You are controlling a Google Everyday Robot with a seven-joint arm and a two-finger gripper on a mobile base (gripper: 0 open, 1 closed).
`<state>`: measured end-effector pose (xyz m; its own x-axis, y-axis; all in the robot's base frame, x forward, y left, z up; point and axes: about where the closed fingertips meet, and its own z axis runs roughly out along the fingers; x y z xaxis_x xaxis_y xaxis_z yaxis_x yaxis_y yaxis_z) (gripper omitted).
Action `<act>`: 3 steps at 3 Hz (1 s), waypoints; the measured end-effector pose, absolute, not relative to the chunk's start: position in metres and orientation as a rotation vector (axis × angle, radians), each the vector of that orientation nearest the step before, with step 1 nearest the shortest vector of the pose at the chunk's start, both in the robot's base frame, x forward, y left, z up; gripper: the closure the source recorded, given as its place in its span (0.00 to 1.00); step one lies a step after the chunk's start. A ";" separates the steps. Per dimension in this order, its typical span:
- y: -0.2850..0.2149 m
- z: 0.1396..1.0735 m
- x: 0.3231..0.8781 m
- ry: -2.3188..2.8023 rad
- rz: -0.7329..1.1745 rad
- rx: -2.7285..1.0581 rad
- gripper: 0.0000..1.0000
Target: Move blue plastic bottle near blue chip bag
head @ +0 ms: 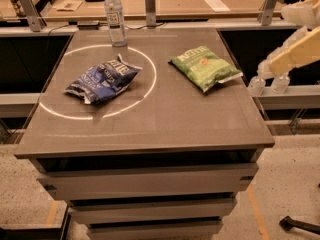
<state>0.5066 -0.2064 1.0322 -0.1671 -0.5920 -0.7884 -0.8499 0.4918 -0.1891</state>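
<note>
Two chip bags: the blue chip bag [102, 78] lies crumpled on the left half of the desk [160, 129]; the green chip bag [205, 66] lies flat toward the right, well apart from it.
White ring: a thin bright circle [154, 79] on the desk top, with the blue chip bag inside it.
Blue plastic bottle [115, 19]: upright with its white cap on, near the desk's far left edge, on the ring's far rim, beyond the blue chip bag and not touching it.
Claw [264, 69]: off the desk's right side, at the low end of the cream arm [295, 54], just above two small clear bottles [256, 85]; it touches nothing on the desk, and it is fully open.
</note>
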 end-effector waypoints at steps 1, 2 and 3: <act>-0.192 1.050 0.528 1.823 0.437 -1.074 0.00; -0.171 1.052 0.594 1.769 0.533 -0.926 0.00; -0.171 1.052 0.594 1.769 0.533 -0.926 0.00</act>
<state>0.5941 -0.1712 1.0523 -0.1795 -0.3395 -0.9233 -0.7930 0.6053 -0.0684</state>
